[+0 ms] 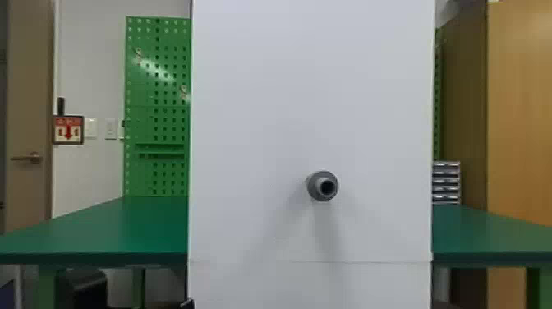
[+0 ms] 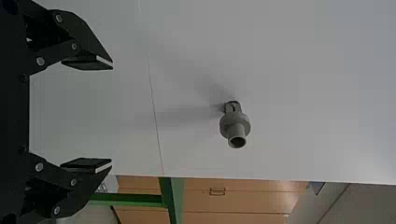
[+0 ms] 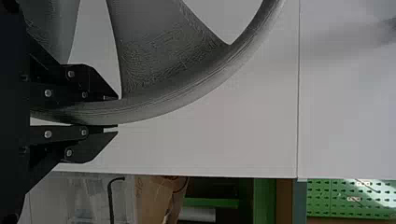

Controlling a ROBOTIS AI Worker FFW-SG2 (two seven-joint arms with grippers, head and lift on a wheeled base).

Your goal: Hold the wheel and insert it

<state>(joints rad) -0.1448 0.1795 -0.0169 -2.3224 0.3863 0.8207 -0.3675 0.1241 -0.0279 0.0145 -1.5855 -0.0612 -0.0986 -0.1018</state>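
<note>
1. My right hand (image 3: pixel 116 115) is closed on the rim of the wheel (image 3: pixel 177 95), one finger on each side, with only the rim's thickness between them.
2. The wheel is grey, with a curved rim and broad spokes (I see just part of it from my wrist). It is on the near side of the white panel (image 1: pixel 263 102), apart from the peg (image 1: pixel 313 187).
3. My left hand (image 2: pixel 112 114) has its two fingers spread wide, with nothing between them. It is also on the near side of the panel, apart from the peg.
4. The peg is grey and hollow at its near end, with a round collar behind that end. It sticks out of the panel toward me, a little right of the panel's middle, and casts soft shadows on it (more than one).
5. The panel stands upright, and a thin seam crosses it below the peg.
6. Beyond the panel, the green bench (image 1: pixel 123 230) shows to left and right. A green pegboard (image 1: pixel 164 61) rises at its far left; small drawers (image 1: pixel 446 181) and a wooden cabinet (image 1: pixel 519 102) are on the right.
</note>
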